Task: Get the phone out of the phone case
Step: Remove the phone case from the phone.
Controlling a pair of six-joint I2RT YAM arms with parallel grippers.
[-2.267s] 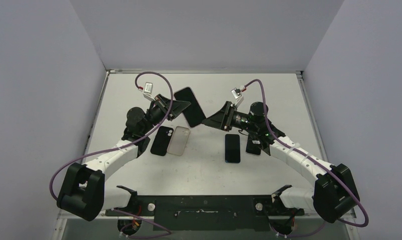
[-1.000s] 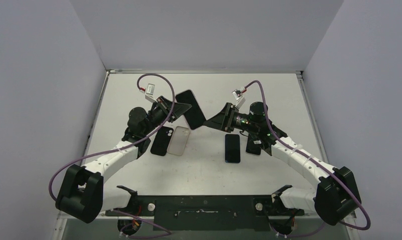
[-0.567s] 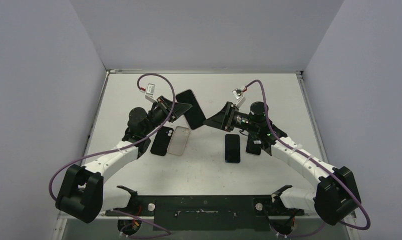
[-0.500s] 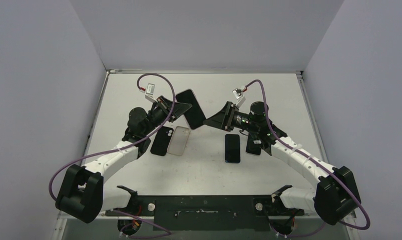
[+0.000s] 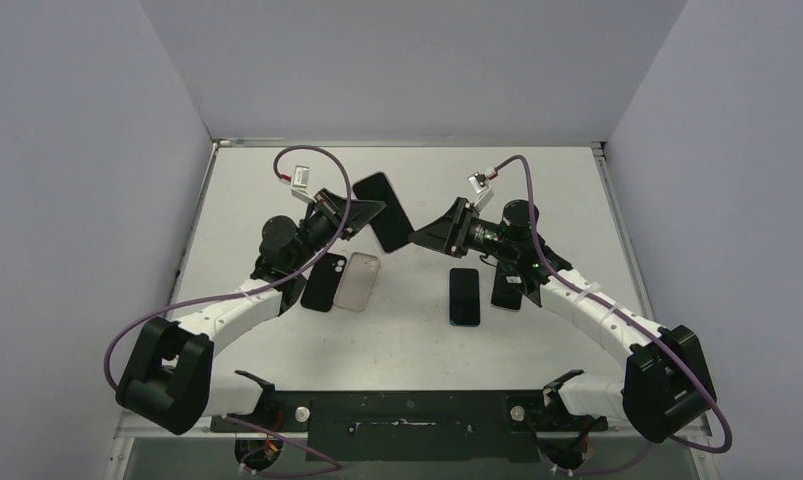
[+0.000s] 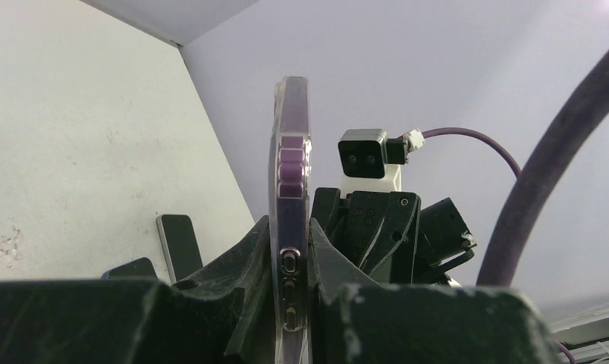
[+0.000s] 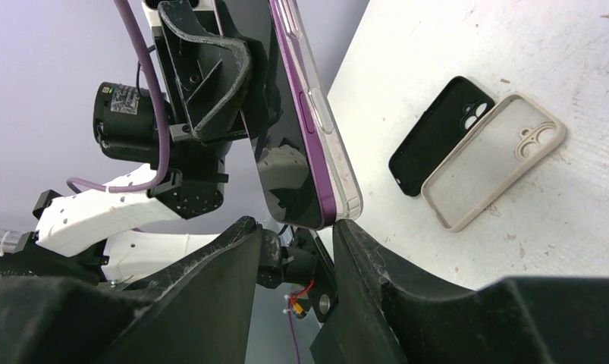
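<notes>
Raised phone [image 5: 382, 212] blocks the middle far; below it, a bare table [image 5: 407, 320] lane runs between clear case [image 5: 358, 281] left and black phone [image 5: 464, 296] right

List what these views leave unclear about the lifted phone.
- Right gripper contact with the cased phone: right wrist view, lower corner merges with the fingers.
- Phone's faces: left wrist view is edge-on, left gripper covers the base.
- Dark phone under the right arm: top view, the arm overlaps it.

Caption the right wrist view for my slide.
Cased phone held by left end effector, lower corner at the open right end effector; two empty cases on table.
</notes>
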